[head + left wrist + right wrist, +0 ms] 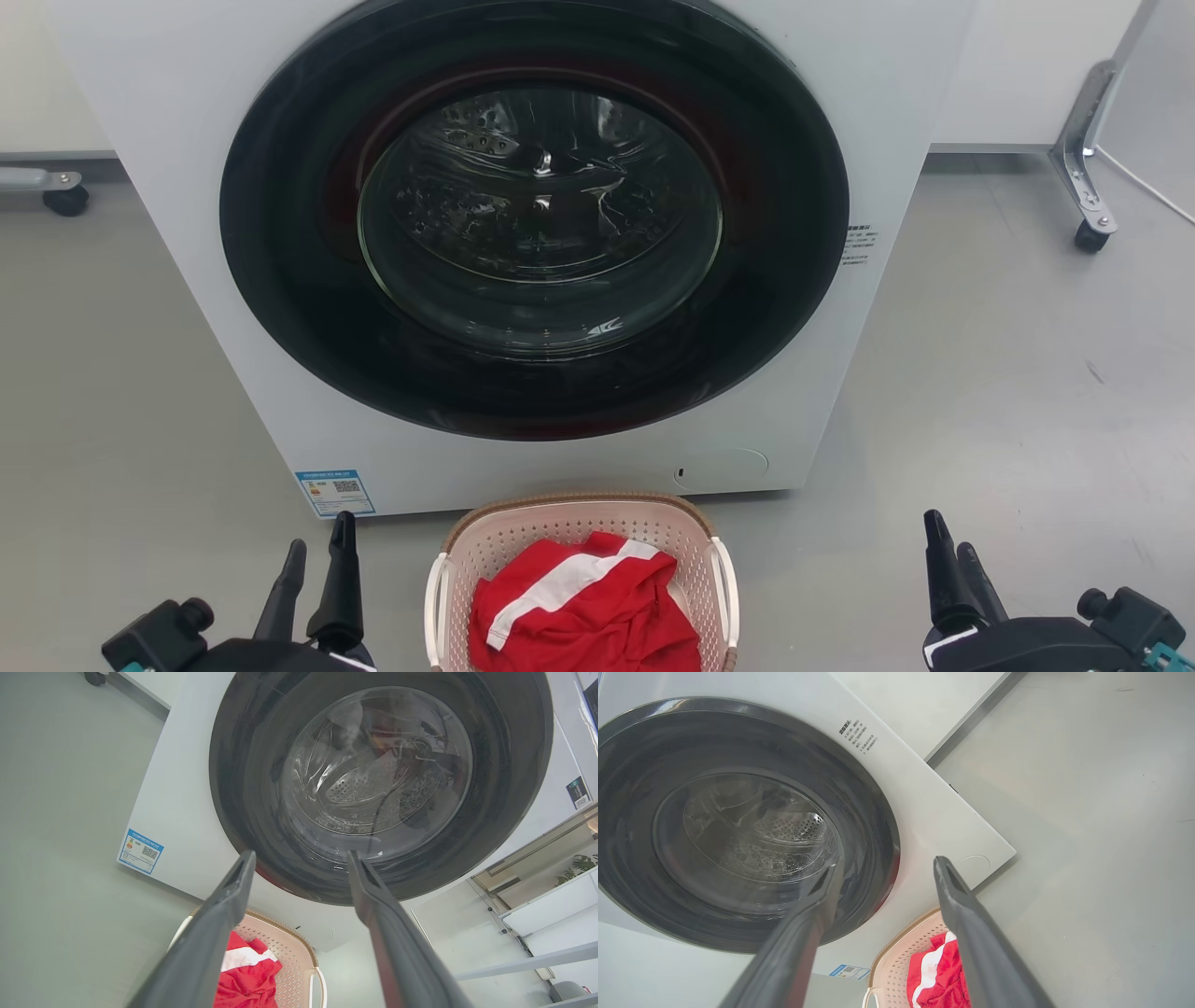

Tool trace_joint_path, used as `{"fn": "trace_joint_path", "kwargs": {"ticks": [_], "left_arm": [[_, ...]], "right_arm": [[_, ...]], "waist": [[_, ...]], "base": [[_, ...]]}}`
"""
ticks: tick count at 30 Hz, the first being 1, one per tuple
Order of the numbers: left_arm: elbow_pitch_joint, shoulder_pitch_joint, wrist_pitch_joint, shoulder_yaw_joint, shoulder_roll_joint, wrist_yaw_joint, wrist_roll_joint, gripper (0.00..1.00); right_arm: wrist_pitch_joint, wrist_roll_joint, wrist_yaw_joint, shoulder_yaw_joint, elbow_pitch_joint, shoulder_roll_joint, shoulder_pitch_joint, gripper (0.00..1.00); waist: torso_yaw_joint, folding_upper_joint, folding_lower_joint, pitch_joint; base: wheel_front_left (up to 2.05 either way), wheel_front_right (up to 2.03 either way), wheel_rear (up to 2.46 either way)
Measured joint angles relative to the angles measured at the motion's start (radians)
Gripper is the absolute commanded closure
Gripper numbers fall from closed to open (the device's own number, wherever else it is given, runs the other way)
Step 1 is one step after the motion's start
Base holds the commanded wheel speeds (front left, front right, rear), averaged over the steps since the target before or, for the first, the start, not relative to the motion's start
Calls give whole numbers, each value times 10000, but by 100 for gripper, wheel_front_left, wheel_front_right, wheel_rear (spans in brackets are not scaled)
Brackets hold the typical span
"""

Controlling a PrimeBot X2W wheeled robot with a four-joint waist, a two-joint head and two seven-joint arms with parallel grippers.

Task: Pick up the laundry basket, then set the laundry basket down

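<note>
Laundry basket point(537, 539) — standing on the floor point(980, 392), just in front of a white washer point(159, 233) whose round door is shut. It sits between the two grippers and neither touches it.
Contents: one crumpled red garment point(597, 616) with a white stripe.
Left gripper point(320, 534) — near the basket's left side, jaws parted, holding nothing.
Right gripper point(948, 534) — farther off to the right, jaws parted, likewise empty.

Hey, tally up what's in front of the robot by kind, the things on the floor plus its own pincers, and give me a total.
Washer: 1
Laundry basket: 1
Red and white garment: 1
Pincers: 2 (left pincer, right pincer)
Total: 5
</note>
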Motion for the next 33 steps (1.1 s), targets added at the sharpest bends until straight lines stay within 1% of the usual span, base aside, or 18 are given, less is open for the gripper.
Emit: {"fn": "trace_joint_path", "kwargs": {"ticks": [3, 6, 7, 17, 24, 26, 28, 29, 33], "left_arm": [[-130, 75, -115, -121, 4, 84, 514, 0], [-240, 193, -222, -199, 6, 138, 1018, 0], [-284, 194, -244, -217, 6, 180, 1208, 0], [-698, 350, -633, -462, 12, 435, 2823, 0], [-926, 409, -884, -570, 13, 579, 3921, 0], [-997, 446, -986, -587, 13, 629, 4140, 0], [-1053, 518, -1030, -608, 12, 702, 4477, 0], [-1053, 518, -1030, -608, 12, 702, 4477, 0], [-1152, 601, -1200, -688, 12, 792, 5014, 0]], "right_arm": [[-151, -380, -88, 71, -105, -2, 85, 0], [-255, -832, -105, 182, -224, -2, 87, 0], [-291, -984, -173, 221, -270, -2, 87, 0], [-635, -2508, -433, 581, -631, -10, 218, 0], [-930, -3453, -539, 777, -828, -12, 266, 0], [-993, -3783, -625, 832, -888, -12, 267, 0], [-1055, -4013, -660, 895, -961, -13, 278, 0], [-1055, -4013, -660, 895, -961, -13, 278, 0], [-1218, -4594, -717, 988, -1093, -15, 311, 0]], "waist": [[5, 0, 0, 4], [11, 0, 0, 11], [13, 0, 0, 13], [36, 0, 0, 46], [52, 0, 0, 71], [55, 0, 0, 76], [58, 0, 0, 80], [58, 0, 0, 80], [60, 0, 0, 90]], "base": [[0, 0, 0], [0, 0, 0], [0, 0, 0], [0, 0, 0], [0, 0, 0], [0, 0, 0], [0, 0, 0], [0, 0, 0], [0, 0, 0]]}}
